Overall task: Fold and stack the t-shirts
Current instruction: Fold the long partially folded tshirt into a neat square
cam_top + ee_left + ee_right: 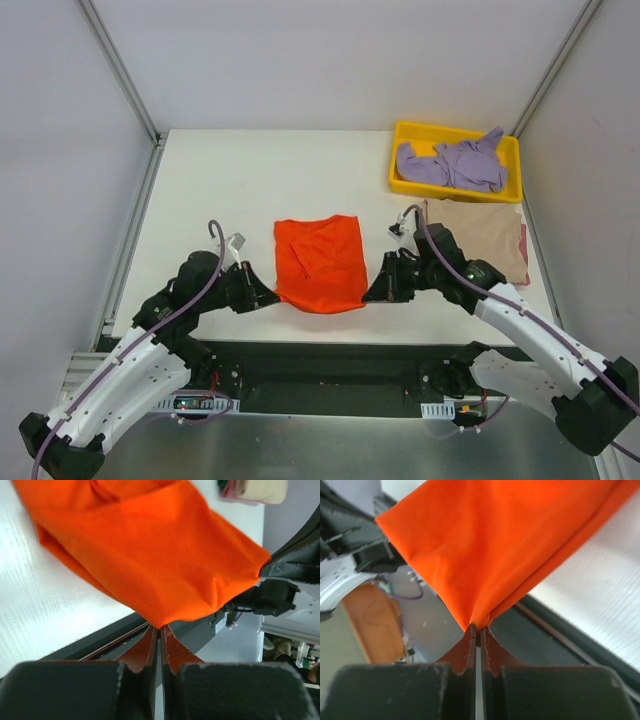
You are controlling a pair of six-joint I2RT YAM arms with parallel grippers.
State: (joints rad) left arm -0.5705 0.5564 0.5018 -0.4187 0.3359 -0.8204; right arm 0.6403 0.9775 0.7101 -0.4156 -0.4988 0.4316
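Item 1: bright orange-red soft cloth t-shirt [318, 265], part-folded into a rough rectangle, at the near middle of the white table [230, 180]; its 2 near corners are drawn up into the fingertips.
Item 2: left gripper [268, 297], jaws pinched together on the near-left corner of the orange cloth.
Item 3: right gripper [372, 293], jaws likewise clamped on the near-right corner.
Item 4: tan-beige t-shirt [480, 240], lying flat on the right side of the table, well apart from the orange one.
Item 5: lavender-purple t-shirt [455, 165], crumpled inside the yellow plastic tray [400, 180] at the far right corner.
Step in hand, by my reckoning: a fold of the orange shirt, both near corners gripped; the next move calls for the 2 arms to carry the hem away from their bases together and level, laying it over the far edge without skewing.
Whether each pinch holds 1 layer or several is hard to tell from the wrist views.
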